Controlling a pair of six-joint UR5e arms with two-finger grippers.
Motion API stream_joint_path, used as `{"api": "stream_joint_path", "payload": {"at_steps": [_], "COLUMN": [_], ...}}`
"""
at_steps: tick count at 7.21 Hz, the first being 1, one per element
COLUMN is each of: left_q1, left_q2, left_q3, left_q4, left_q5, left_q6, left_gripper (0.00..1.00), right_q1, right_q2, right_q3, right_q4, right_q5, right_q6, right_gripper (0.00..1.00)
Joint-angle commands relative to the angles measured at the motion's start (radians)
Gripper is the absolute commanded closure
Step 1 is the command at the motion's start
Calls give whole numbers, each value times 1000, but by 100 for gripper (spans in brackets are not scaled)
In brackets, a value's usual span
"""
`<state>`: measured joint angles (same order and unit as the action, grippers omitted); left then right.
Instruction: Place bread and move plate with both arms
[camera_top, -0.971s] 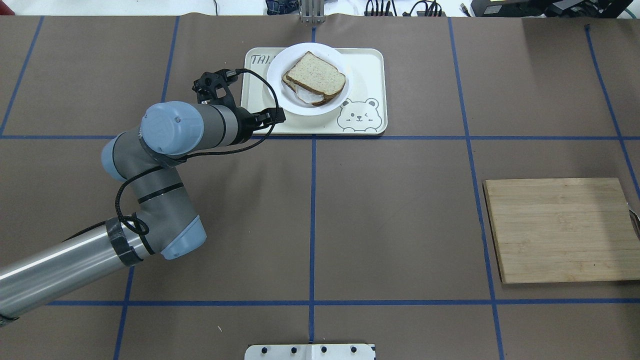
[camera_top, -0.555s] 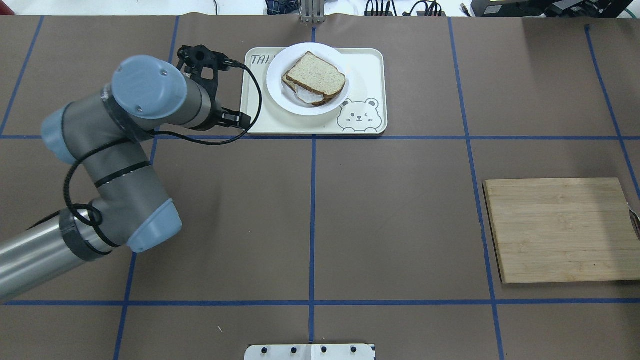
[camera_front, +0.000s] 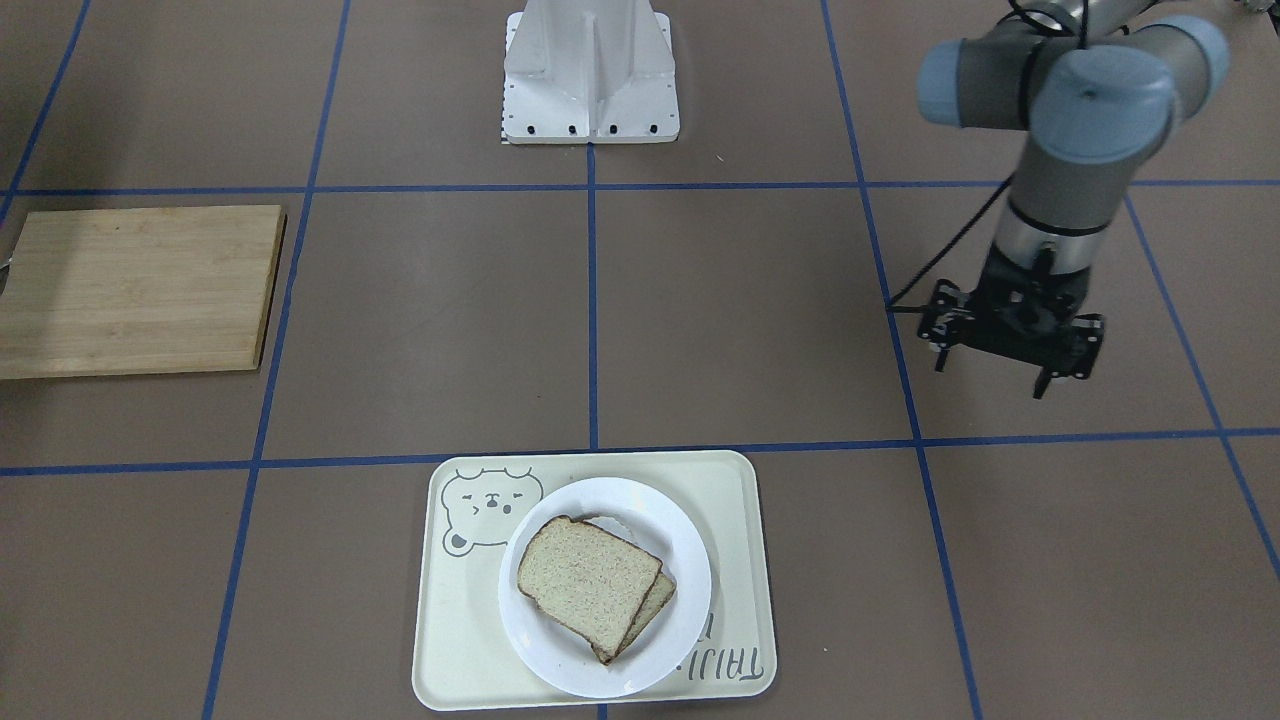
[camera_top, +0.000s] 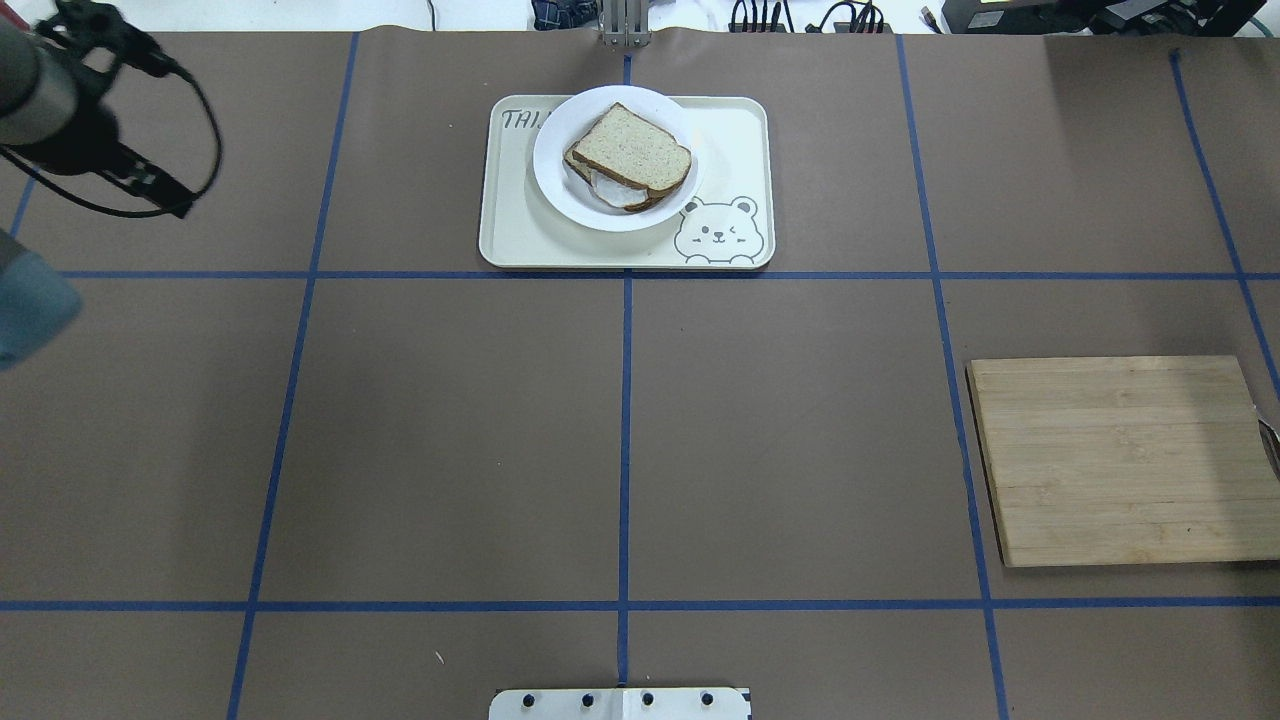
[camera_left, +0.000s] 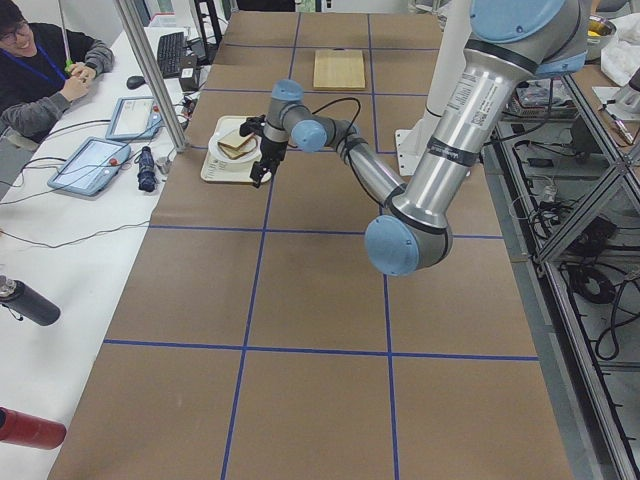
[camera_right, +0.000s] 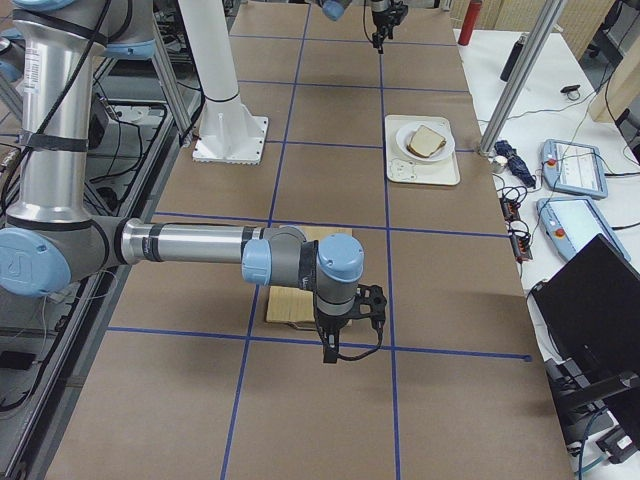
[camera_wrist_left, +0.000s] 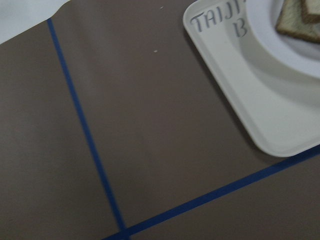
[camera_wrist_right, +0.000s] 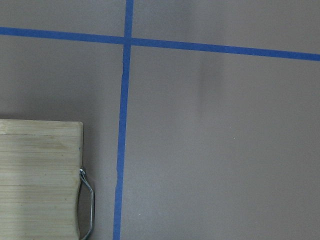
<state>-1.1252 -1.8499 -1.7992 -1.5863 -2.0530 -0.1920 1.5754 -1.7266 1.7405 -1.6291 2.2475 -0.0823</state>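
Two slices sit stacked on the plate (camera_top: 556, 190), the bread (camera_top: 632, 150) uppermost, on a bear-printed tray (camera_top: 735, 140) near the table's far edge. The left gripper (camera_front: 990, 375) hangs empty, fingers spread, well apart from the tray. Brown paper (camera_top: 780, 420) stretches between tray and wooden board (camera_top: 1120, 460), where the right gripper (camera_right: 335, 350) hovers; its fingers are parted wide.

"TAIJI", "B" printed on tray (camera_wrist_left: 235, 85)
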Motion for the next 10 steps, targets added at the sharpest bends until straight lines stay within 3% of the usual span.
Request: {"api": "stream_joint_path", "payload": {"at_steps": [1,3,6,8,10], "left_q1": [-190,-267,-317,-381,-415], "left_q2": [149,245,308,304,320], "left_q3": [5,17,17,18,23], "left_q4": [-10,-36,6,86,129], "left_q5": [-124,-118,-139,-176,-170], "left_q6": [106,111,133,313,359], "left_gripper": [2,2,2,2,2], "right_q1": [0,0,0,0,0], "right_q2": [-1,-1,-2,-2,-2], "right_q3": [4,7,8,7,8], "right_q4": [0,0,0,0,0], "right_q5": [3,3,3,3,4], "right_q6": [-1,-2,-11,-10,-11], "right_gripper": [0,0,0,0,0]}}
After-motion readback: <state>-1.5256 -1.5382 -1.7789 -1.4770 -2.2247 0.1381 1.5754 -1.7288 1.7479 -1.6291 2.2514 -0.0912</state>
